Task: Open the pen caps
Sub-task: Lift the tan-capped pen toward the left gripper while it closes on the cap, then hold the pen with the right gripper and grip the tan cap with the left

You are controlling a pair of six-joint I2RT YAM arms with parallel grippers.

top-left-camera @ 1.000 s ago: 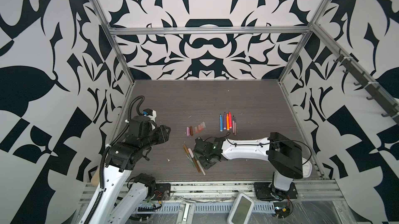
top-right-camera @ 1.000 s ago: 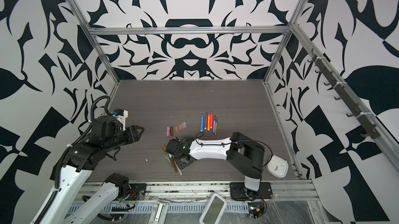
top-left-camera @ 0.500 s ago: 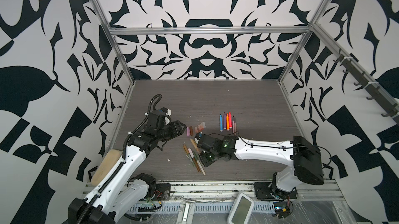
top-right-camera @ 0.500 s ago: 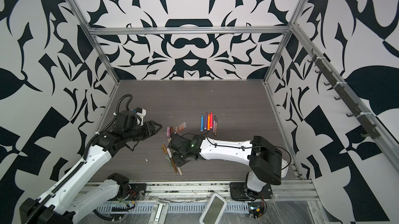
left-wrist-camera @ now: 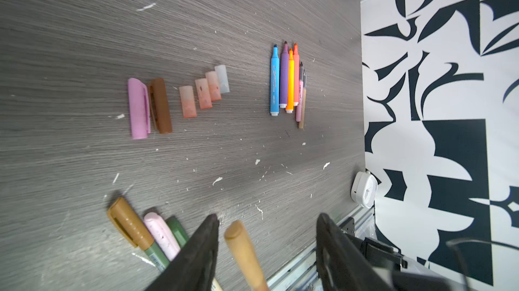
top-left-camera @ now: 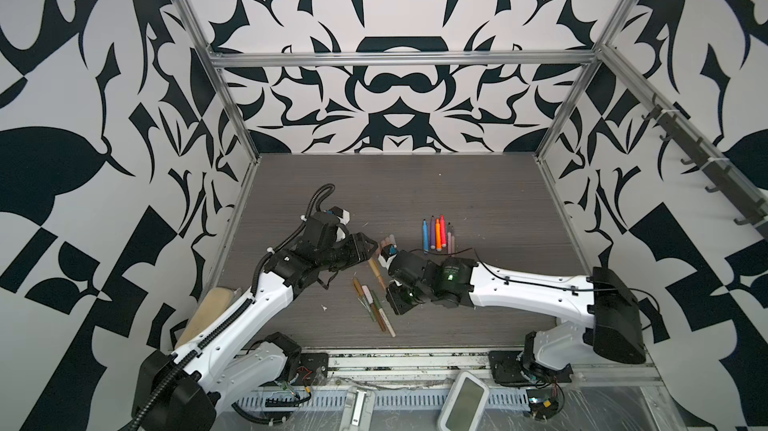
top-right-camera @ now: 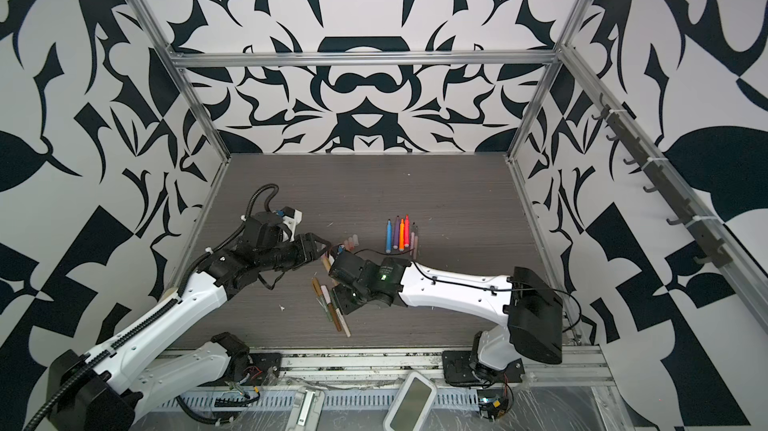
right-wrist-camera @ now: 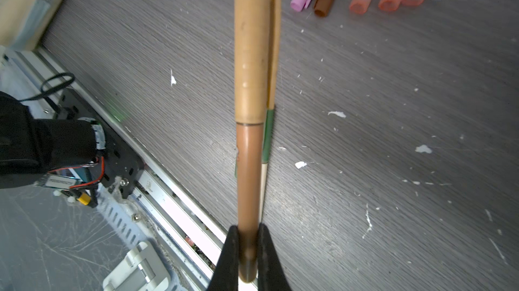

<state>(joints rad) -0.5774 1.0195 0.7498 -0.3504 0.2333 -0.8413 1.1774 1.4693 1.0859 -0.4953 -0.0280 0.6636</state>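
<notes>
Working over a grey wood-grain tabletop (top-left-camera: 374,183), with both arms reaching in toward its near middle. Clamping the right end effector (right-wrist-camera: 247,237) tight on the brown barrel of a tan-capped pen (right-wrist-camera: 248,169), low on the barrel and well away from the cap. Holding that pen clear of the tabletop and pointing its tan cap (right-wrist-camera: 250,51) at the left end effector (left-wrist-camera: 266,227). Standing the left end effector's jaws apart, one finger (left-wrist-camera: 205,244) to each side of the cap's rounded tip, with a gap showing on both sides and nothing gripped.

Lying just nearer the robot than the held pen in a top view: a loose bunch of capped pens (top-left-camera: 374,308), brown, pink and green caps side by side. Lying farther back and well to the right: a tidy row of uncapped markers (left-wrist-camera: 285,79), blue, purple, orange and thinner ones, touching along their lengths. Lying between that row and the left end effector, flat on the tabletop: six loose caps (left-wrist-camera: 187,101), a pink and a brown one touching, then three translucent pinkish ones and a clear one. Dotting the tabletop all round: small white scraps (left-wrist-camera: 217,180).
</notes>
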